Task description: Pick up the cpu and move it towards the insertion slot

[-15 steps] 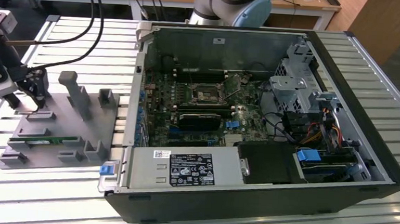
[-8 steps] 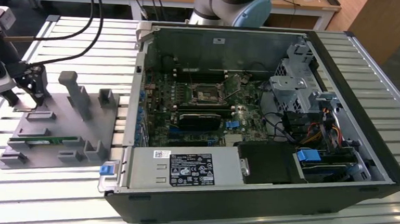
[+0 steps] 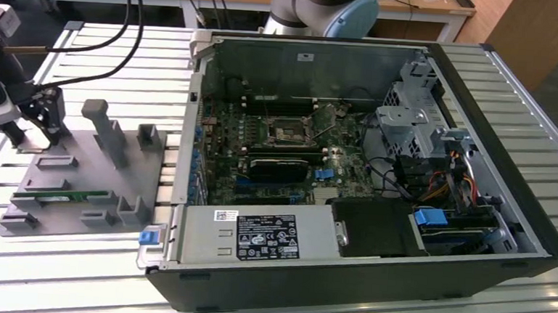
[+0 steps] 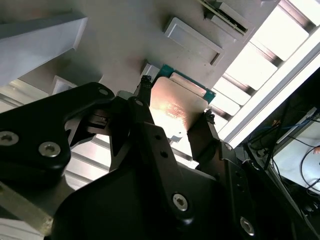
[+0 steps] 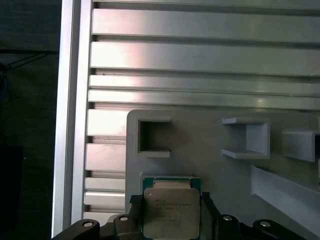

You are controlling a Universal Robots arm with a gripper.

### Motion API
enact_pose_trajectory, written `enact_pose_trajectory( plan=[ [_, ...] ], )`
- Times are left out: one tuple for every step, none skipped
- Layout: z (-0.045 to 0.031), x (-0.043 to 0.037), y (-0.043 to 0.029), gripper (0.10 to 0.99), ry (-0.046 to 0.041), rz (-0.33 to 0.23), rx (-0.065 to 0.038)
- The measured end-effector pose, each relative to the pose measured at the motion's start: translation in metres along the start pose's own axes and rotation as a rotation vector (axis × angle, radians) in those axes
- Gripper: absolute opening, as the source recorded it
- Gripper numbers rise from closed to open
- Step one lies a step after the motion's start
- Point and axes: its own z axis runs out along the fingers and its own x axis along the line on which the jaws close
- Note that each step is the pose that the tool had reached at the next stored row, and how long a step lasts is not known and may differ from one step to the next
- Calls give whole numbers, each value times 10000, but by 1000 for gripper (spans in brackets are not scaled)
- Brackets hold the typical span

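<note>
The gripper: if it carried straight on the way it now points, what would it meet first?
The cpu, which lies right at the tip of the gripper. Directly behind the cpu is the grey parts holder, so that would probably come next. How much gap is left between them is unclear.

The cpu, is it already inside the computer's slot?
No, the cpu is held between the fingers of the tool at the grey tray, outside the computer.

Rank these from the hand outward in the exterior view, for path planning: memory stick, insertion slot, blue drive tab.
1. Memory stick, on the grey tray near the hand.
2. Insertion slot, mid-board inside the case.
3. Blue drive tab, at the exterior view's right.
</note>
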Motion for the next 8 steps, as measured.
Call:
enact_pose_trajectory(
  plan=[
    [-6,0,2,541,1,-1,1],
    [-12,0,4,541,1,0,1],
    [-18,0,6,541,2,1,1],
    [-23,0,7,541,0,0,1],
    [-29,0,9,541,1,0,1],
    [-35,0,11,541,0,1,1],
    [-41,0,13,541,1,0,1],
    [-47,0,16,541,0,1,2]
  ],
)
